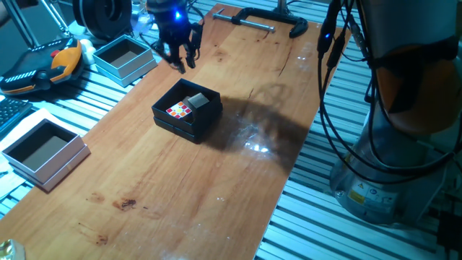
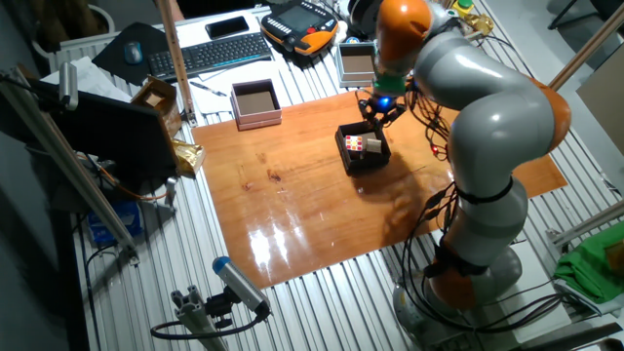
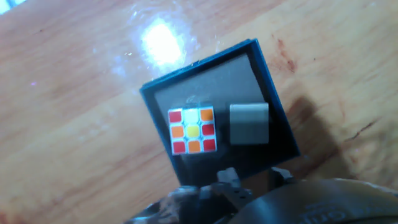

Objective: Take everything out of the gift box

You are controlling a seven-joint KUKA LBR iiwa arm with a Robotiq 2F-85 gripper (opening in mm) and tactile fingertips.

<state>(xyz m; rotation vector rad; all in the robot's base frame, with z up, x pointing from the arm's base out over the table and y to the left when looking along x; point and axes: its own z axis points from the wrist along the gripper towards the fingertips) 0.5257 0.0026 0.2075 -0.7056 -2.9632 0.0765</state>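
Gift box on the bench, near its middle. Inside, side by side and just apart: puzzle cube and plain block. Gripper above the bench, beyond the box. Two open square boxes off the bench's edge: one nearer, one farther.

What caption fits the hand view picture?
Black gift box on the wooden table, holding a puzzle cube beside a grey block.

One fixed view looks down along the worktop from close by. The other fixed view sits higher and farther off, facing the arm. The hand view looks straight down, near. All three share the box.
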